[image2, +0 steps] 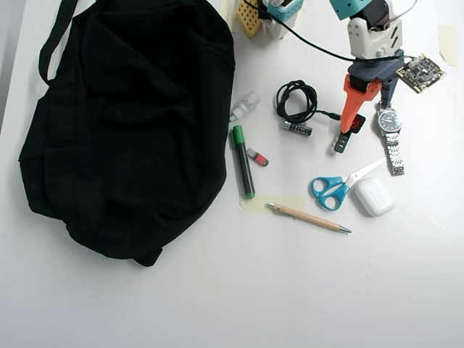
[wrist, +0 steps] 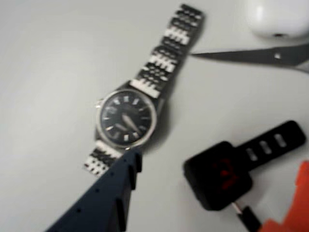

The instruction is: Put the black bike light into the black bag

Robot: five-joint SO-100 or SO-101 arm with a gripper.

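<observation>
The small black plastic bike light with its square red lens [wrist: 219, 175] lies flat on the white surface [wrist: 53, 72], its short slotted black tail pointing up and right in the wrist view; in the overhead view the same light [image2: 352, 127] sits just beside my orange finger, untouched as far as I can tell. My claw [wrist: 203, 193] hangs over it with its fingers apart and nothing between them: the dark blue finger [wrist: 108, 198] comes in from the bottom, ending at the steel-bracelet wristwatch with a dark dial [wrist: 128, 116], and the orange finger [wrist: 294, 203] shows at the lower right corner, so the light lies in the gap, which I judge is a straddle set up for a pinch. A pair of scissors [wrist: 260, 55] and a white rounded case [wrist: 280, 17] lie further up, clear of the grasp. The large soft black fabric bag [image2: 130, 123] spreads well apart to the left in the overhead view, a coiled black cable [image2: 296, 100] and a green marker [image2: 242, 161] between it and me.
</observation>
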